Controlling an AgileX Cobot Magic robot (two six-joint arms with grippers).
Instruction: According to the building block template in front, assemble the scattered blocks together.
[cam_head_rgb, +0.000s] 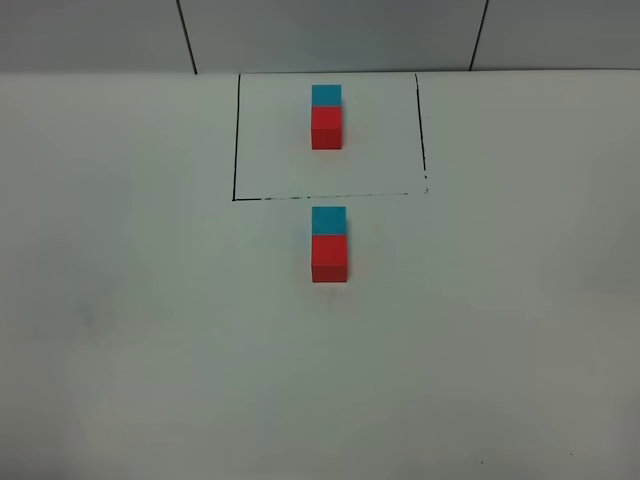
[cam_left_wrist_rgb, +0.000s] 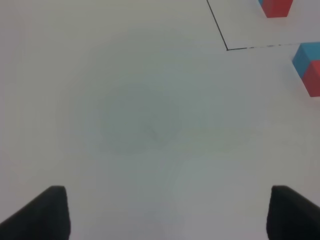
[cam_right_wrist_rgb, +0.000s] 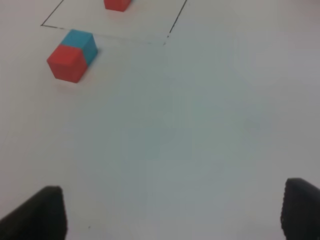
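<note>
The left gripper (cam_left_wrist_rgb: 165, 212) has its jaws spread wide over bare white counter (cam_left_wrist_rgb: 140, 125), holding nothing; the right gripper (cam_right_wrist_rgb: 172, 215) likewise, jaws wide and empty. Neither arm appears in the high view. That view alone shows both pairs whole: the template (cam_head_rgb: 326, 117), a blue block touching a red one, inside the black outline (cam_head_rgb: 235, 140), and the assembled red block (cam_head_rgb: 329, 258) touching its blue block (cam_head_rgb: 328, 220) just outside the outline. The wrist views cut the template off at their edges.
</note>
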